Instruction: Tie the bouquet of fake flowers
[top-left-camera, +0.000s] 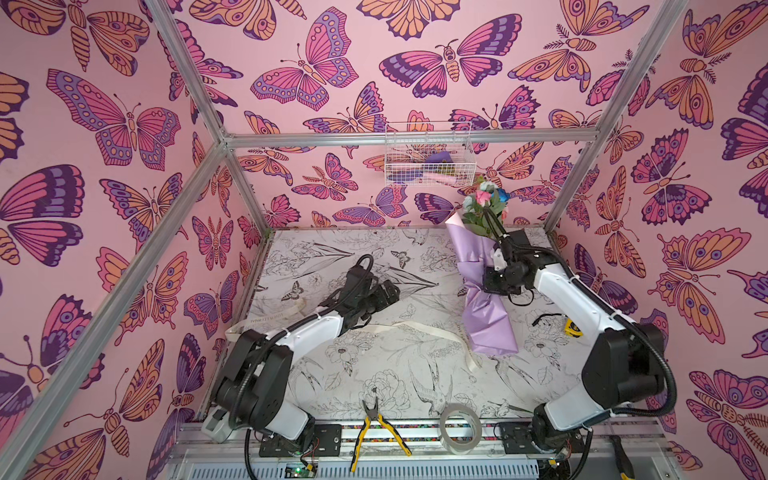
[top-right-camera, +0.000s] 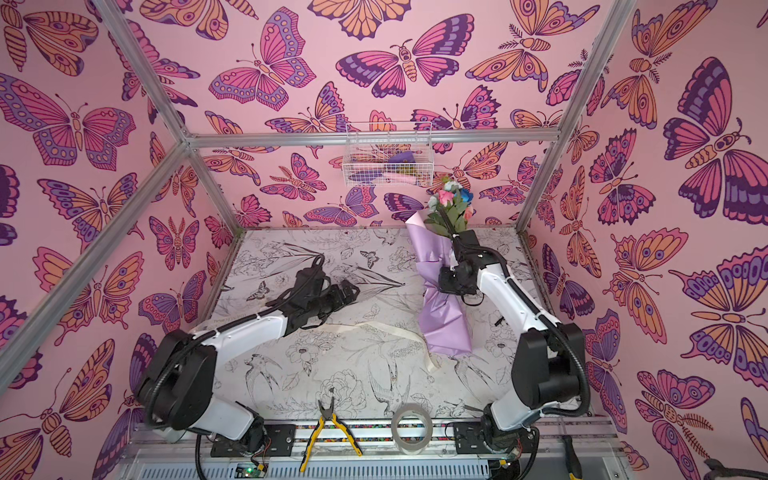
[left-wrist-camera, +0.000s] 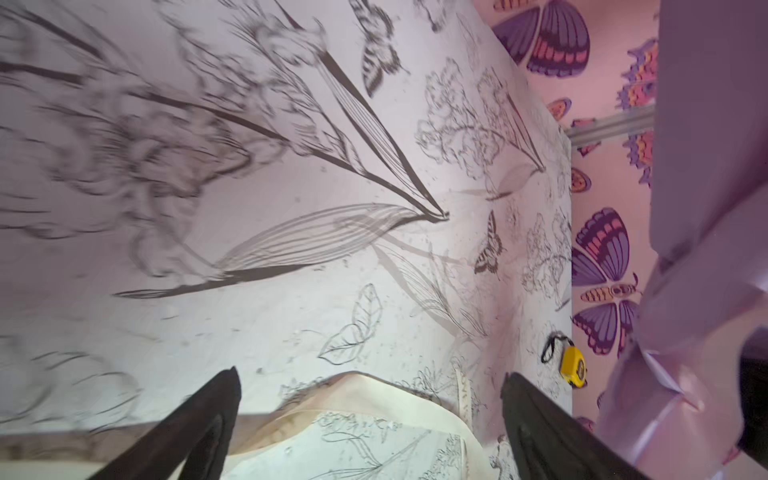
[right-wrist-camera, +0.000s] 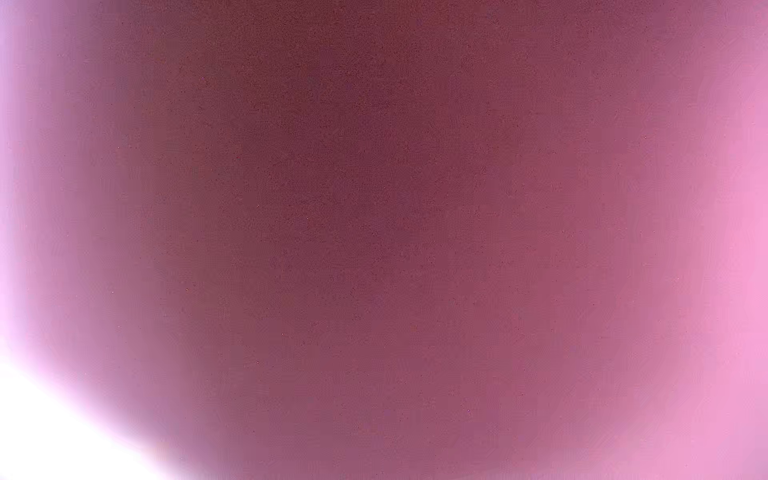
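Our table (top-left-camera: 374, 374) holds the bouquet (top-left-camera: 486, 316), tipped up on the right. Our right gripper (top-left-camera: 490, 281) squeezes its thin middle. Our left gripper (left-wrist-camera: 370, 372) is wide open above the loose ribbon (top-left-camera: 432, 330). We should pinch the ribbon near its end, wrap snugly, and not squash the flowers (top-left-camera: 486, 199).

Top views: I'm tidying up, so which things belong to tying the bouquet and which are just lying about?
Job in hand:
bouquet
fake flowers
cream ribbon

Lying about:
yellow-handled pliers
tape roll
yellow tape measure
wire basket
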